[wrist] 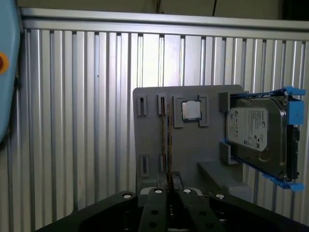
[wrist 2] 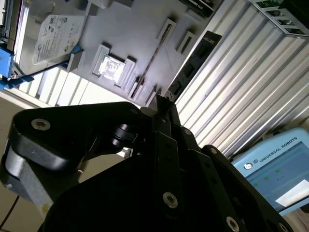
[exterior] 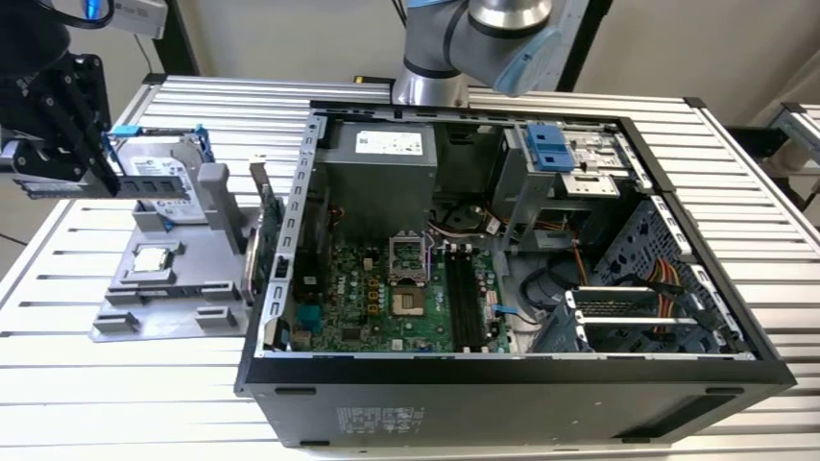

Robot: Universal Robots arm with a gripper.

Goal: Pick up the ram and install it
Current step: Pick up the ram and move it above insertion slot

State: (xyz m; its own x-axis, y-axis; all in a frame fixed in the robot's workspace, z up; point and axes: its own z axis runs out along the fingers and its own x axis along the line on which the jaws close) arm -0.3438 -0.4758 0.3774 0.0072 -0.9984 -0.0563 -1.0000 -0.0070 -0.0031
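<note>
we see the ram (wrist 2: pixel 195 60) clamped in the end effector (wrist: pixel 169 192), which is closed down narrow on it; in the second wrist view it reaches out from the fingertips as a dark stick with black chips along its face, and in the first wrist view we meet it edge-on, a thin line running over the grey holder plate (wrist: pixel 193 150). on that plate a square processor (wrist: pixel 191 110) sits in its pocket just beside the ram's line, and a silver hard drive (wrist: pixel 256 133) in a blue frame sits at the plate's edge. in the exterior view the end effector hangs above the ribbed metal worktop (exterior: pixel 129 384) at the exterior view's left, raised over the plate and well apart from the open computer case (exterior: pixel 513 370), which lies on its side with the green motherboard (exterior: pixel 372 298) exposed. a green card (exterior: pixel 265 235) with a metal bracket stands between plate and case
</note>
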